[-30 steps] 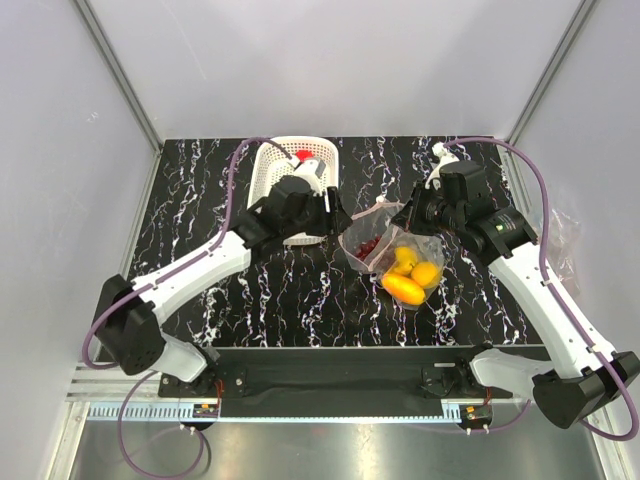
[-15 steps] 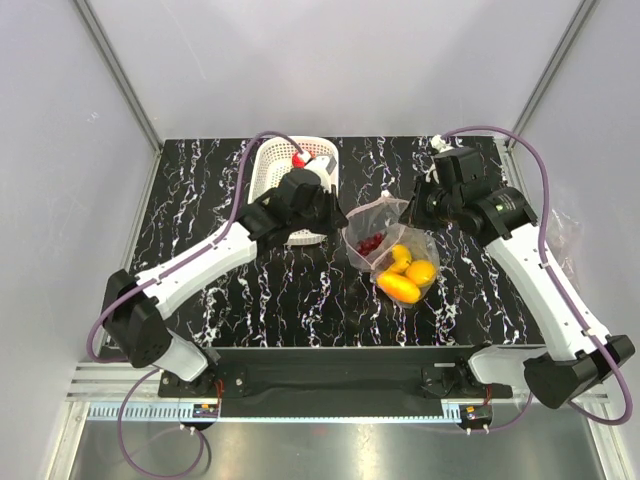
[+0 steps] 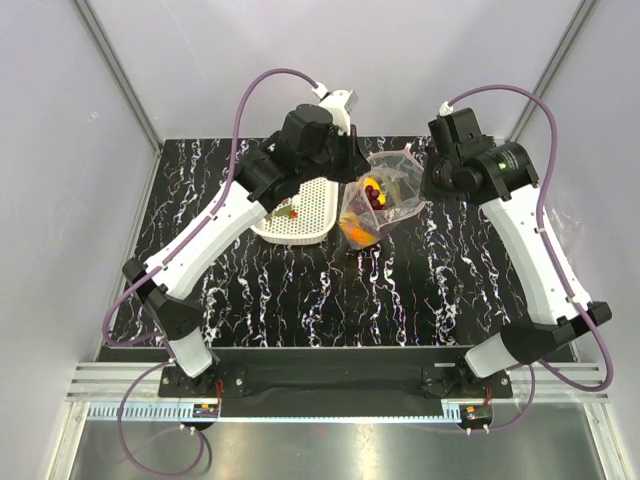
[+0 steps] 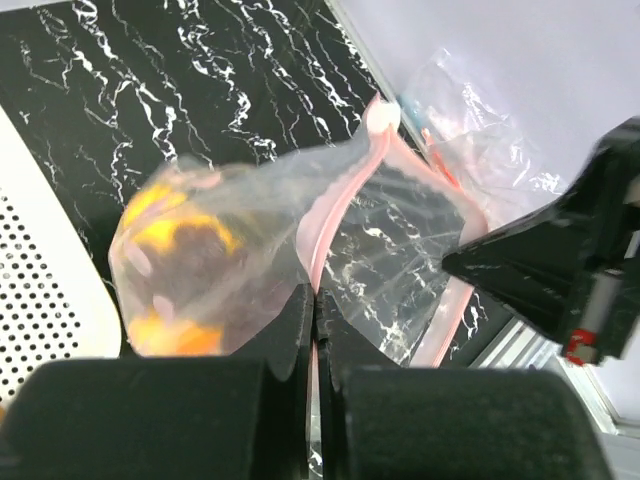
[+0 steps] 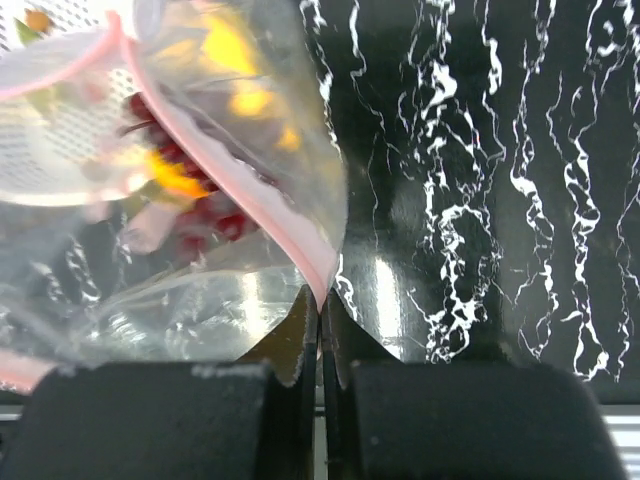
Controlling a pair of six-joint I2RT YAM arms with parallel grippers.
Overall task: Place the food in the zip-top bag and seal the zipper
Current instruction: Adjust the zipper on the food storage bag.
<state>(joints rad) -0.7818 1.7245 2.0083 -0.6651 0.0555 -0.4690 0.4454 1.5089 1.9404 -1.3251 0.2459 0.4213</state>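
The zip-top bag [image 3: 383, 192] hangs in the air between both grippers, above the back of the table. Inside it sits food [image 3: 372, 195]: yellow and orange pieces [image 4: 165, 235] and dark red ones [image 5: 190, 215]. My left gripper [image 4: 315, 295] is shut on the pink zipper [image 4: 340, 195] at the bag's left end; from above, this gripper [image 3: 355, 175] is just left of the bag. My right gripper [image 5: 321, 300] is shut on the zipper [image 5: 260, 195] at the other end, right of the bag [image 3: 425, 185]. The bag's mouth gapes between the two grips.
A white lattice basket [image 3: 318, 232] stands on the black marbled table under the left arm, with small food pieces [image 3: 290, 210] in it. Another clear plastic bag [image 4: 470, 120] lies by the right wall. The right gripper's black body [image 4: 545, 270] shows in the left wrist view.
My left gripper left the basket, closed on the bag's zipper edge, and both arms lifted the bag off the table toward the back. The food slid to the bag's bottom.
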